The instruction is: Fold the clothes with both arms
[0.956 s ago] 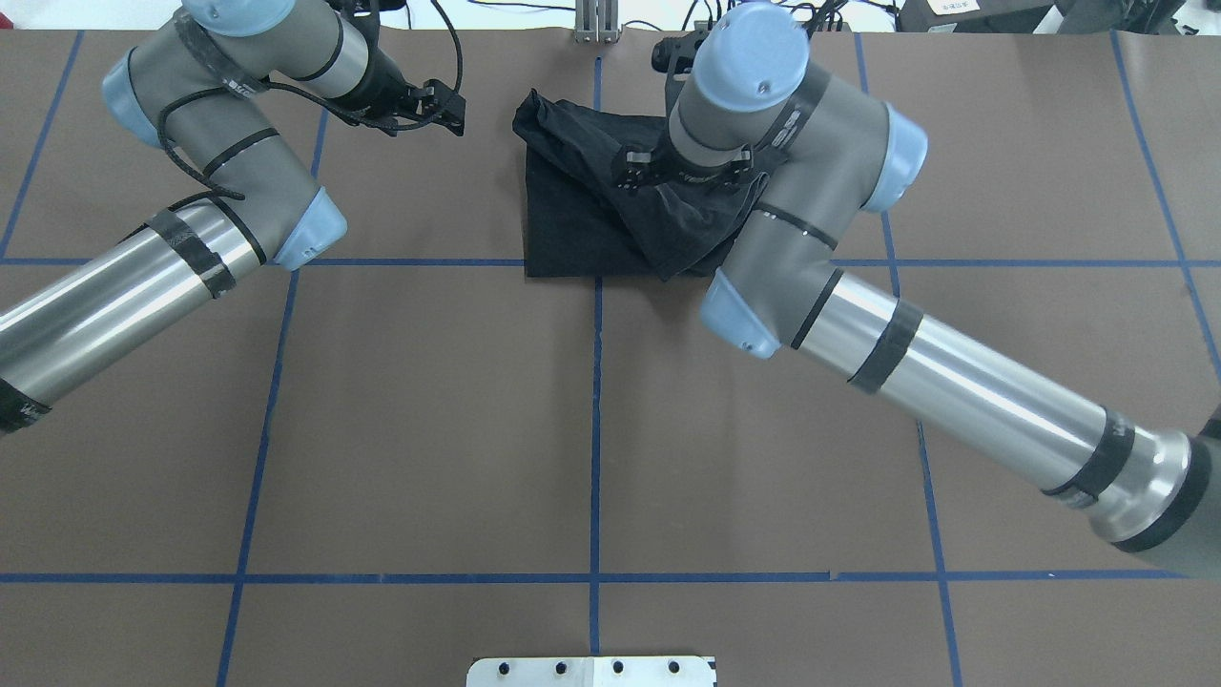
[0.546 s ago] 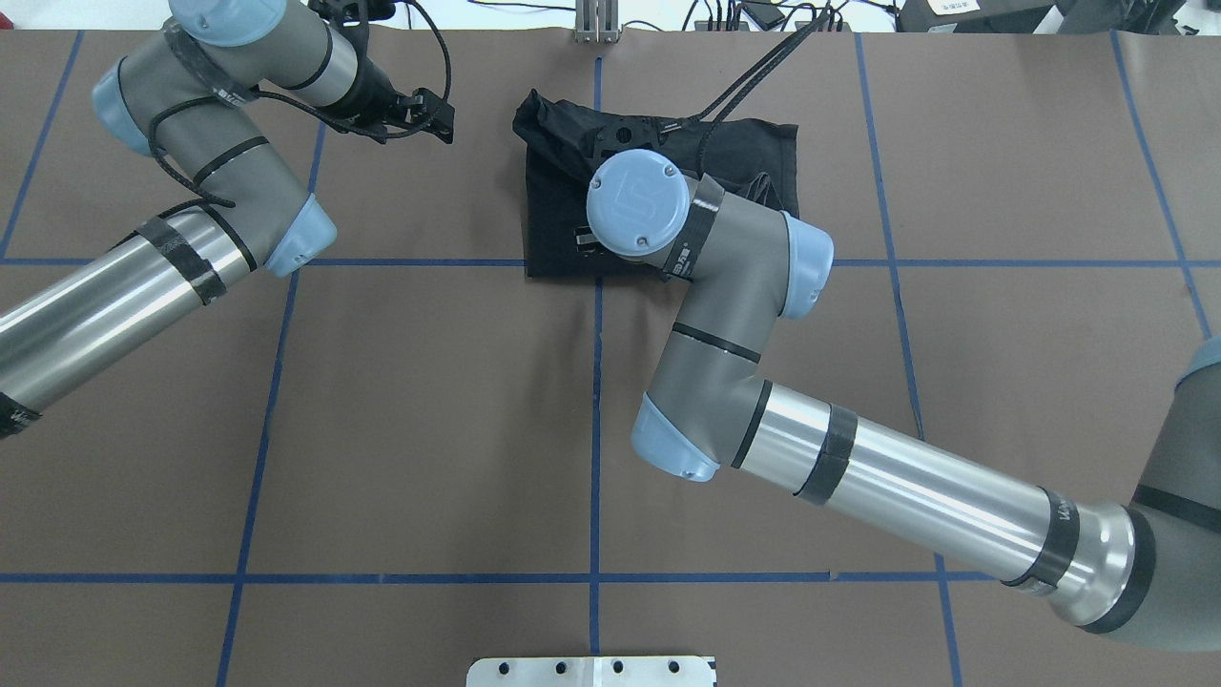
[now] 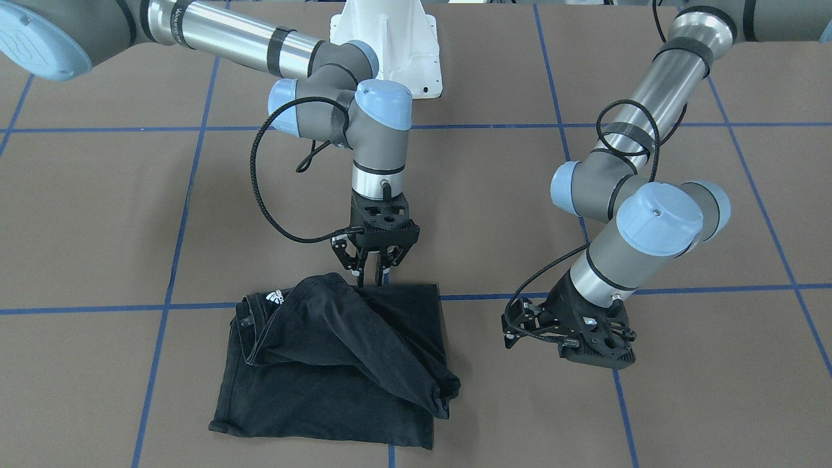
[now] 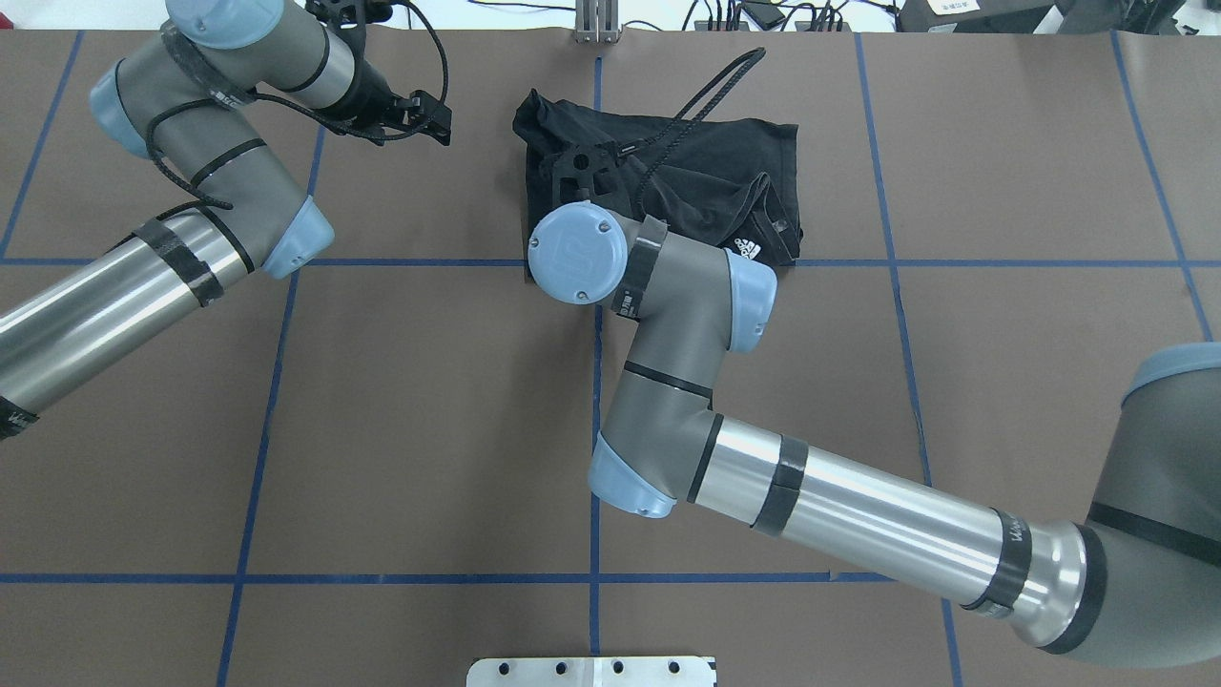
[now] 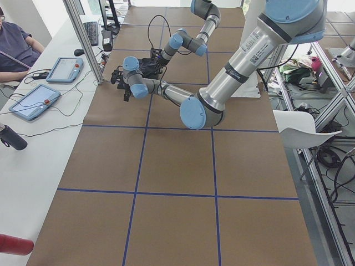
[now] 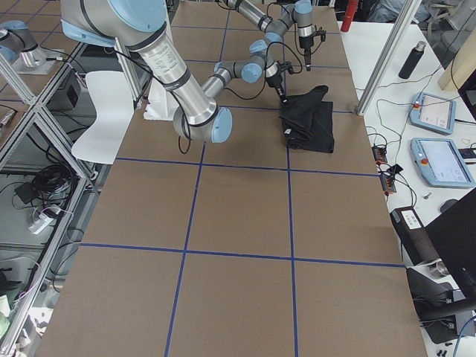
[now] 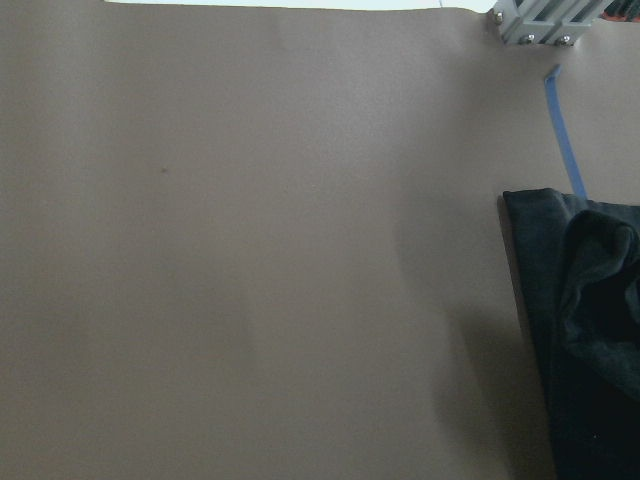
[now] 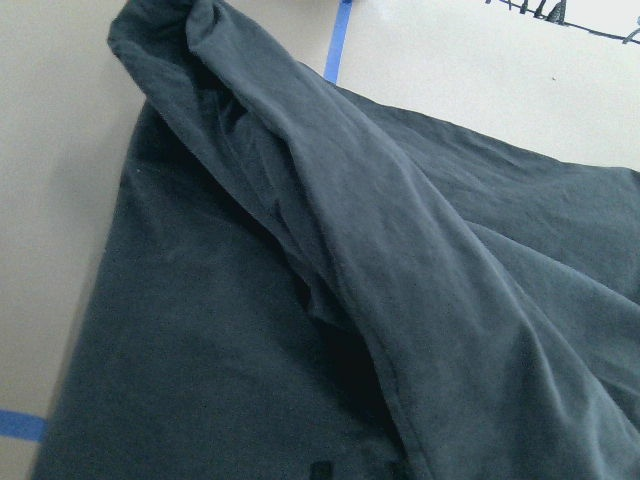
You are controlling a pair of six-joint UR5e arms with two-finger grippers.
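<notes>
Folding well along, top layer not yet flat

From the camera facing the robot we see the shirt (image 3: 325,383) lying on the table (image 3: 97,214) as a rough rectangle, so we judge the main folds made. A thick ridge of cloth runs slantwise across its top, from beside the collar with its white logo (image 3: 276,299) to a bunched corner on the opposite side. The right gripper (image 3: 370,278) slants down towards the shirt's robot-side edge. Its fingers are half open and closing with the tips a little above the cloth, and they do not pinch it yet. The left gripper (image 3: 510,330) hangs low beside the shirt, clear of it, with fingers apart and empty.

From overhead, the shirt straddles the centre blue line (image 4: 596,429) at the far side of the table. The right arm (image 4: 668,315) covers part of its near edge, and the left arm (image 4: 219,162) stands off to one side.

From the table's left end the arms hide most of the shirt. From the right end it shows as a dark, low pile with one corner standing up.

The left wrist camera gives us bare table with the shirt's edge at one border. The right wrist camera is filled with cloth, the ridge crossing it, and no fingers show.

We judge what is left to be laying that ridge flat, perhaps one more fold, and getting both grippers clear.
</notes>
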